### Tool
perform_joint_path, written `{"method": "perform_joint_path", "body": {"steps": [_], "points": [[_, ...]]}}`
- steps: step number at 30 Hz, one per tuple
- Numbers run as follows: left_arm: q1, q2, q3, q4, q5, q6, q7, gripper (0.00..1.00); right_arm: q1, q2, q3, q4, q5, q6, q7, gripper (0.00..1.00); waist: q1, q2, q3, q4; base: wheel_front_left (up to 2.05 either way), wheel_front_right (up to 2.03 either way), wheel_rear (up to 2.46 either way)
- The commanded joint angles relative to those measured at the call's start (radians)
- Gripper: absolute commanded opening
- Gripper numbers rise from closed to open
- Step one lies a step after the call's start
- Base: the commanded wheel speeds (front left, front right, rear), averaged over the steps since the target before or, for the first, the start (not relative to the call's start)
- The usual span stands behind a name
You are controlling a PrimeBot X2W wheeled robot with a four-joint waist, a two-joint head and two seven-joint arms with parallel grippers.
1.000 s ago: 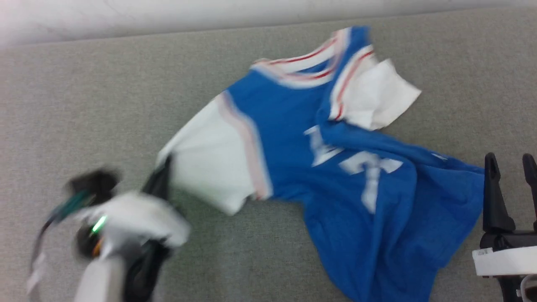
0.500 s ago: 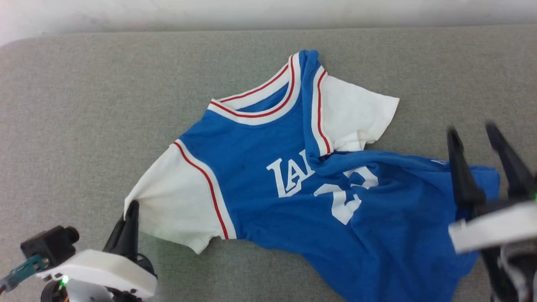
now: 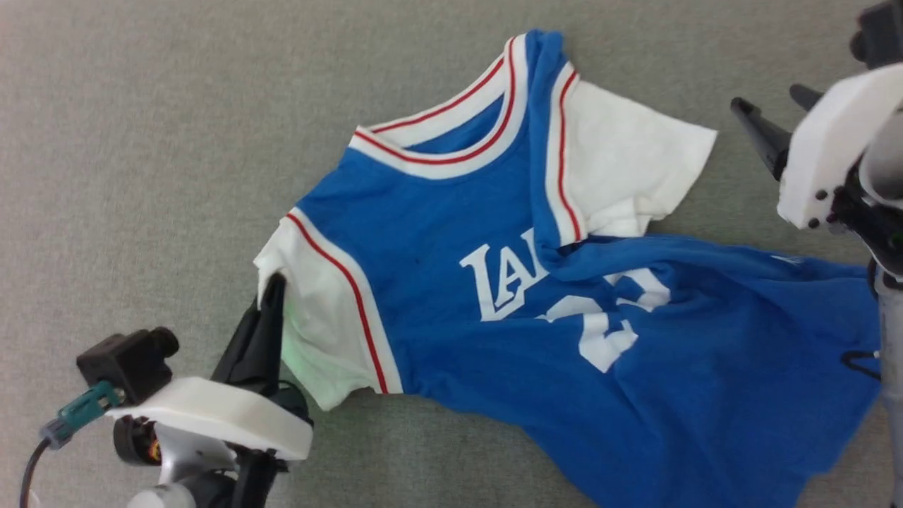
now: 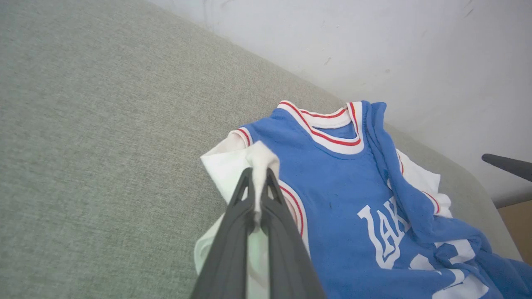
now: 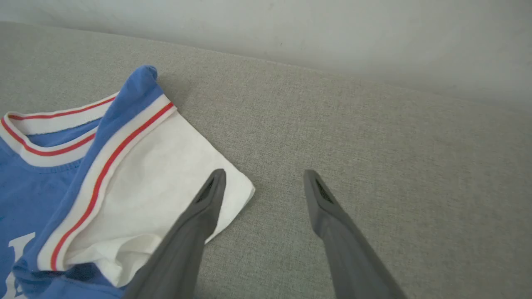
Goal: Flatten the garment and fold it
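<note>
The garment (image 3: 494, 233), a bright blue jersey with white sleeves and red-striped trim, lies crumpled on the grey surface, and its right side is folded over the lettering. My left gripper (image 3: 274, 286) is shut on the edge of the white left sleeve (image 3: 317, 331). The left wrist view shows white cloth pinched between its fingers (image 4: 259, 176), with the garment (image 4: 341, 166) beyond. My right gripper (image 3: 767, 97) hovers open just right of the white right sleeve (image 3: 628, 169). In the right wrist view that gripper (image 5: 264, 173) holds nothing, and one fingertip is over the sleeve's (image 5: 145, 178) corner.
A grey fabric surface (image 3: 141, 141) carries everything, and it meets a white wall (image 5: 291, 29) at its far edge. The surface's rounded corner and a strip of brown floor (image 4: 517, 226) show in the left wrist view. My right gripper's finger (image 4: 507, 166) pokes in there too.
The head camera has shifted. My right gripper went from the lower right, by the hem, up to the right sleeve, still open. The left gripper stays shut on the left sleeve, which has bunched inward.
</note>
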Motion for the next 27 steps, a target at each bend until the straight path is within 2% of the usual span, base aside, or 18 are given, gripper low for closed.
{"method": "perform_joint_path", "body": {"steps": [1, 7, 15, 16, 17, 19, 21, 27], "points": [[-0.02, -0.007, -0.008, 0.001, 0.002, -0.007, -0.01, 0.0, -0.031, -0.002, 0.009, 0.029, -0.016, -0.001, 0.025, 1.0, -0.0002, 0.0, 0.051, 0.045, 0.0, 0.0, 0.0], [-0.042, -0.015, -0.026, 0.031, -0.006, -0.015, -0.028, 0.0, -0.053, 0.003, 0.024, 0.127, -0.025, -0.001, 0.06, 1.0, -0.0002, 0.0, 0.09, 0.085, 0.0, 0.0, 0.0], [-0.057, -0.019, -0.033, 0.058, -0.014, -0.017, -0.04, 0.0, -0.012, -0.021, 0.052, 0.158, 0.018, -0.001, 0.189, 1.0, -0.0002, 0.0, 0.102, 0.102, 0.0, 0.0, 0.0], [-0.059, -0.02, -0.034, 0.06, -0.015, -0.017, -0.04, 0.0, -0.006, -0.024, 0.053, 0.157, 0.018, -0.001, 0.206, 0.33, -0.0002, 0.0, 0.103, 0.103, 0.0, 0.0, 0.0], [-0.061, -0.02, -0.035, 0.063, -0.016, -0.017, -0.041, 0.0, 0.0, -0.028, 0.059, 0.155, 0.015, -0.001, 0.223, 0.0, -0.0002, 0.0, 0.102, 0.104, 0.0, 0.0, 0.0], [-0.064, -0.021, -0.035, 0.069, -0.018, -0.015, -0.042, 0.0, 0.011, -0.041, 0.078, 0.144, 0.009, -0.001, 0.247, 0.0, -0.0002, 0.0, 0.097, 0.101, 0.0, 0.0, 0.0], [-0.068, -0.019, -0.034, 0.076, -0.017, -0.015, -0.045, 0.0, 0.013, -0.046, 0.086, 0.127, -0.003, -0.001, 0.228, 0.0, -0.0002, 0.0, 0.088, 0.097, 0.0, 0.0, 0.0], [-0.138, 0.008, -0.034, 0.102, 0.022, -0.02, -0.062, 0.0, -0.006, -0.008, 0.045, 0.091, -0.003, -0.001, -0.005, 0.0, -0.0002, 0.0, 0.009, 0.07, 0.0, 0.0, 0.0]]}}
